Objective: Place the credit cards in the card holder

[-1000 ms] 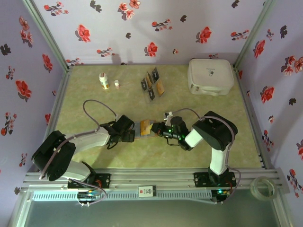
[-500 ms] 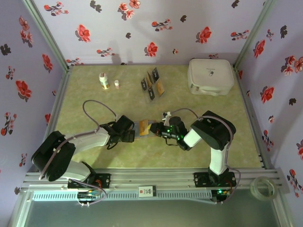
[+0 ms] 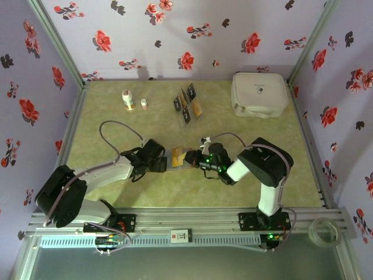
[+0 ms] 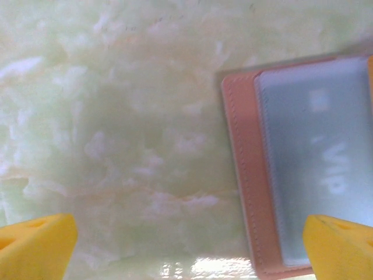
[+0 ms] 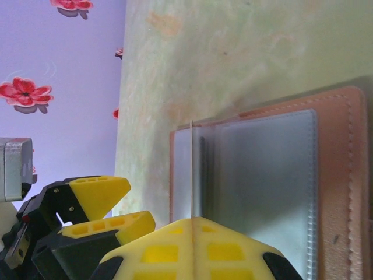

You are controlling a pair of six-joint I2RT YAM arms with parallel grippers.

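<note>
Item: card holder [image 3: 176,158], reddish-brown, lying open and flat on the green marbled bench [image 3: 116,128], about midway between the left and right edges and nearer the near edge than the far one. Its stitched brown border [image 4: 242,175] and grey-blue clear pockets face up; one pocket shows a pale card marked "VIP" [image 4: 332,169]. Item: left end effector [image 3: 161,164], at the card holder's left side, jaws spread wide and holding nothing. In the wrist view its yellow fingertips [image 4: 35,245] stand far apart, one over bare bench and the other over the holder's lower corner; whether that one touches cannot be told. Item: right end effector [image 5: 192,224], at the holder's right side, jaws together and clamped on one credit card [image 5: 192,169], seen edge-on as a thin line. The card is held at a low slant with its far end at the mouth of a clear pocket on the holder's left half [image 5: 245,175]; how far in it sits cannot be told. Item: further credit cards [image 3: 186,115], dark and gold, standing in a slotted rack [image 3: 187,104] near the middle of the far edge, well apart from the holder. Item: white rounded case [image 3: 259,93], far right corner. Item: two small bottles [image 3: 127,99], near the far edge toward the left corner. Item: roll of clear tape [image 3: 325,230], on the frame beyond the near right corner.
</note>
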